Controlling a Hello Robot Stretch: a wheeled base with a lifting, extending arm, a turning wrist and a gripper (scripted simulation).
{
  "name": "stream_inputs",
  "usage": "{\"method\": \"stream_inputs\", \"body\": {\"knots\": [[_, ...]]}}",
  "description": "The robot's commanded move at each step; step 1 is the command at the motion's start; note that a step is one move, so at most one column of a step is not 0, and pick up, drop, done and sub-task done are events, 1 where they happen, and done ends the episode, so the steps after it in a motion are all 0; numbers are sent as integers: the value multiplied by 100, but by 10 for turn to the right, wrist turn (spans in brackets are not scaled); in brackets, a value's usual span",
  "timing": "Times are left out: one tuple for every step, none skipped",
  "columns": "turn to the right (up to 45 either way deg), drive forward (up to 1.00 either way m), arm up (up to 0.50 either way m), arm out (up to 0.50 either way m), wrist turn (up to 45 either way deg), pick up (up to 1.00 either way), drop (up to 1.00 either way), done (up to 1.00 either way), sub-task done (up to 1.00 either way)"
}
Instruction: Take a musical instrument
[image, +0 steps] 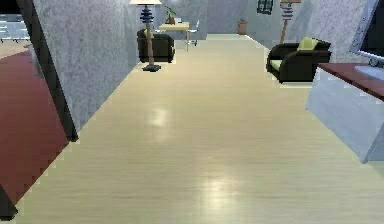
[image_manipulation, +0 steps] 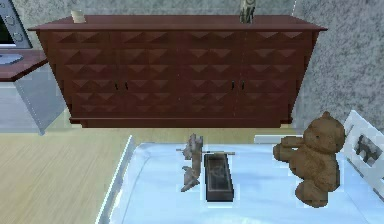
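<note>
**Instrument not yet identified; base side-on to a pale top**

Position. The forward view looks down an open floor (image: 190, 130) toward a lamp (image: 150, 35) and an armchair (image: 298, 60), with a counter (image: 345, 100) at its right edge. In the arm side view a pale top (image_manipulation: 265, 205) lies along the near edge, and a sideboard (image_manipulation: 180, 75) stands against the wall beyond it. Judgement: the base stands side-on so that the reach side faces what lies on the pale top. Those things are the likely search set.

On the pale top. A bear (image_manipulation: 312, 158) sits slumped at the right. A box (image_manipulation: 219, 178) lies flat near the middle, its long side running away from the camera. Just beside it on the left stands a small grey-brown thing (image_manipulation: 190, 162); I cannot tell whether the two touch. A cup (image_manipulation: 78, 16) and a statuette (image_manipulation: 247, 12) stand on the sideboard, well back and too small to read.

Task's thing. I cannot tell which of these, if any, is the instrument.
- Best guess is the box. It is dark, low and oblong, looks hollow on top, and has a thin bar across its far end. It may be a case. I make out no strings or keys.
- Second candidate is the upright thing. It has a narrow body and two short prongs at the top.

Claw. I cannot tell whether it is open, closed or gripping anything.
</note>
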Motion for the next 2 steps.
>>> {"method": "stream_inputs", "body": {"knots": [[0, 0, 48, 0, 0, 0, 0, 0, 0], [0, 0, 0, 42, 0, 0, 0, 0, 0]]}}
